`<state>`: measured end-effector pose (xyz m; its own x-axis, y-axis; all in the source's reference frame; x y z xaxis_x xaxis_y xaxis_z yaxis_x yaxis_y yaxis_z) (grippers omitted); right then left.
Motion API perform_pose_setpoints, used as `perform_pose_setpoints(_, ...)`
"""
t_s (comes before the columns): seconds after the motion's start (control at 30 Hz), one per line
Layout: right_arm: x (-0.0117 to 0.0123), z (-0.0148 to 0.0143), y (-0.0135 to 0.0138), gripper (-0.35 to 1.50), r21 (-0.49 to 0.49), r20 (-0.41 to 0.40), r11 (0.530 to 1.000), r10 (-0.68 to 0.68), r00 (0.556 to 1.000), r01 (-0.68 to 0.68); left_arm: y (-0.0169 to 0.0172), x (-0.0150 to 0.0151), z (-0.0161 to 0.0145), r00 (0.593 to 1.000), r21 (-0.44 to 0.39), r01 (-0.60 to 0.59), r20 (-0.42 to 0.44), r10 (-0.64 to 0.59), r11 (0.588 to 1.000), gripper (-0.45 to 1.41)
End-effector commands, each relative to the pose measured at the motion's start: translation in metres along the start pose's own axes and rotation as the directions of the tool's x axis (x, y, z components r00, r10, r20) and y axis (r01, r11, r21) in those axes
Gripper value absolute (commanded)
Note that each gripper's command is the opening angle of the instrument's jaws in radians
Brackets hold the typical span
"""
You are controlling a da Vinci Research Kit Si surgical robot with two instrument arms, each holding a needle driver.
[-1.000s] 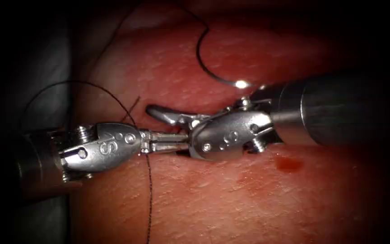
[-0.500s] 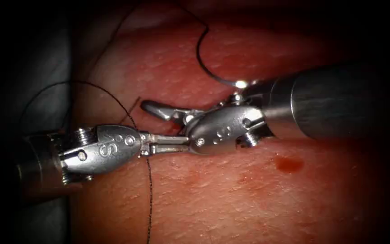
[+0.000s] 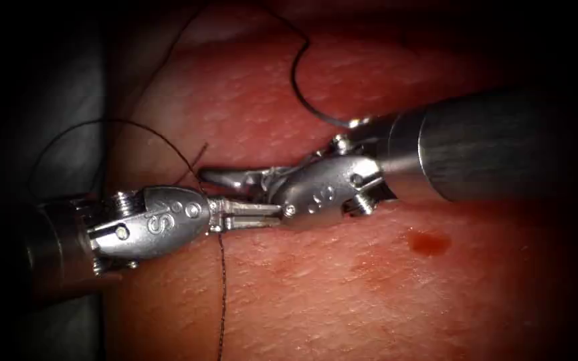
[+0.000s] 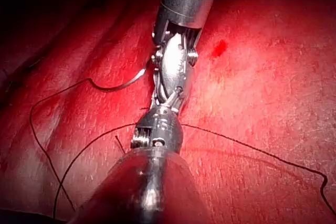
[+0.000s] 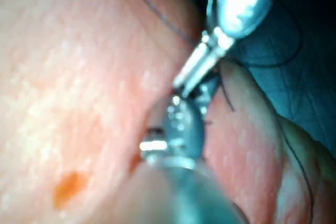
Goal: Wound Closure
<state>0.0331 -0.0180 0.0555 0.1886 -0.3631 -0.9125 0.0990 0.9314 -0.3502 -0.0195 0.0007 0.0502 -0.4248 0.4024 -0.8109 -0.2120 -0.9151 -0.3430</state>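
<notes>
my left steel tool [image 3: 245, 215] is closed, holding what i cannot tell; my right steel tool [image 3: 225, 177] gapes empty. the curved steel needle [image 3: 302, 87] lies free on the red pork tissue [image 3: 342, 287], behind the right tool; dark thread [image 3: 222, 287] trails by the left.

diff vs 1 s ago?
The right tool has slid left along the cut, its shaft riding up, so its tip now reaches past the left tool. The left tool, the needle lying on the tissue, the thread and the red spot stayed put.
</notes>
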Motion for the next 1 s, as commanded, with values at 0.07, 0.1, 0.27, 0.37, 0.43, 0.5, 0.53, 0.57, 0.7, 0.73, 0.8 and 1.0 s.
perform_pose_setpoints(0.07,-0.0001,0.0005,-0.0009,-0.35,0.041,0.030,0.999,-0.027,0.999,0.026,0.0001,-0.0004,0.0008,1.000,-0.002,0.000,0.000,0.000,1.000,-0.45)
perform_pose_setpoints(0.1,-0.0001,0.0005,-0.0009,-0.35,0.040,0.032,0.998,-0.045,0.999,0.043,0.0001,-0.0004,0.0008,1.000,-0.002,0.000,0.000,0.000,1.000,-0.45)
perform_pose_setpoints(0.27,0.0002,0.0001,-0.0008,0.32,0.012,0.077,1.000,-0.020,0.997,0.019,0.0002,-0.0004,0.0006,1.000,-0.005,-0.001,-0.001,0.001,1.000,-0.45)
perform_pose_setpoints(0.37,0.0005,-0.0007,-0.0002,1.30,-0.027,0.097,0.997,0.071,0.993,-0.068,0.0005,-0.0003,0.0002,1.000,-0.012,-0.003,-0.003,0.003,1.000,-0.45)
perform_pose_setpoints(0.43,0.0009,-0.0021,0.0005,1.43,-0.070,0.086,0.994,0.093,0.992,-0.088,0.0011,0.0001,-0.0006,1.000,-0.017,-0.002,-0.023,0.002,1.000,-0.45)
perform_pose_setpoints(0.5,0.0011,-0.0033,0.0009,1.43,-0.094,0.091,0.990,0.111,0.990,-0.102,0.0015,0.0005,-0.0013,0.998,-0.018,-0.013,-0.061,0.012,1.000,-0.45)
perform_pose_setpoints(0.53,0.0012,-0.0039,0.0012,1.43,-0.103,0.090,0.989,0.118,0.989,-0.108,0.0017,0.0006,-0.0017,0.997,-0.017,-0.024,-0.072,0.022,1.000,-0.45)
perform_pose_setpoints(0.57,0.0014,-0.0047,0.0014,1.43,-0.114,0.086,0.987,0.127,0.988,-0.116,0.0019,0.0008,-0.0021,0.996,-0.014,-0.028,-0.086,0.027,1.000,-0.45)
perform_pose_setpoints(0.7,0.0018,-0.0073,0.0020,1.41,-0.152,0.078,0.979,0.151,0.985,-0.138,0.0025,0.0019,-0.0044,0.982,-0.014,-0.028,-0.188,0.025,1.000,-0.45)
perform_pose_setpoints(0.73,0.0018,-0.0077,0.0020,1.41,-0.159,0.080,0.977,0.155,0.985,-0.141,0.0027,0.0021,-0.0050,0.978,-0.015,-0.027,-0.210,0.023,1.000,-0.45)
perform_pose_setpoints(0.8,0.0018,-0.0086,0.0020,1.40,-0.169,0.089,0.975,0.161,0.983,-0.144,0.0030,0.0026,-0.0063,0.964,-0.019,-0.024,-0.266,0.018,1.000,-0.45)
perform_pose_setpoints(1.0,0.0015,-0.0096,0.0016,1.40,-0.188,0.118,0.972,0.165,0.979,-0.142,0.0039,0.0033,-0.0103,0.919,-0.075,-0.034,-0.394,0.002,0.997,-0.45)
